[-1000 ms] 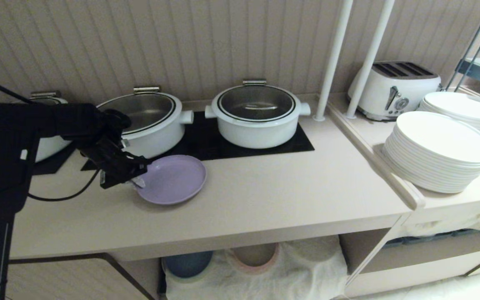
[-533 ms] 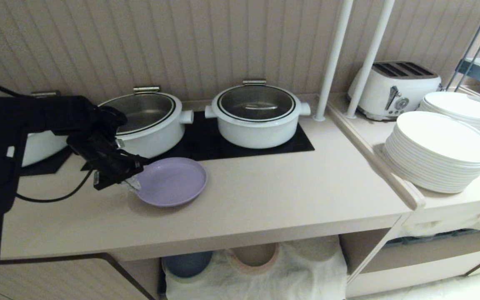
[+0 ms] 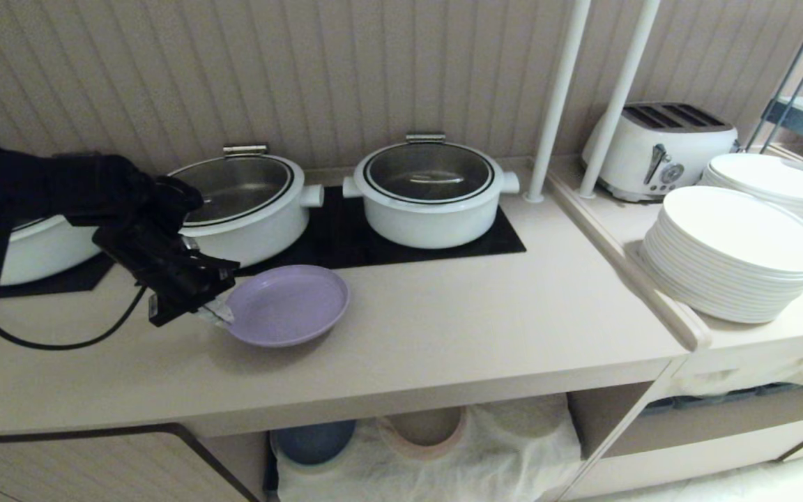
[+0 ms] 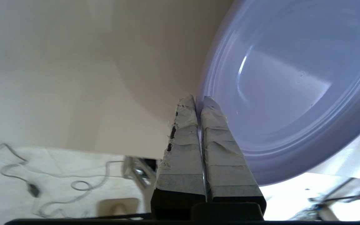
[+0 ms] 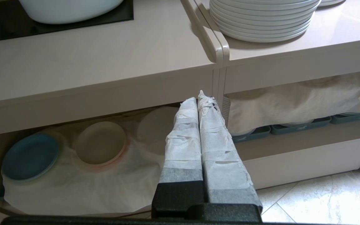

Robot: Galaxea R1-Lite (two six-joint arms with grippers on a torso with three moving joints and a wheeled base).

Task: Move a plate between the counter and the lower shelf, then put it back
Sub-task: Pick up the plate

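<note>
Beige tabletop [image 3: 443, 335] fills mid-frame, the plate [image 3: 288, 304] left of centre before the pots. Left claw [image 3: 215, 314] is clamped tight on its left rim. Lift it level and clear the front edge before dropping toward the lower shelf [image 3: 513, 446]. Right claw [image 5: 198, 103], closed and empty, hangs before that shelf.

The plate [image 4: 280, 90] is cut off by the top and right frame edges in the left wrist view. In the head view, the left gripper [image 3: 217, 312] hides the plate's left rim. The table's front edge hides the rear halves of the blue plate [image 3: 314, 440] and pink plate [image 3: 428, 427] at lower centre.
</note>
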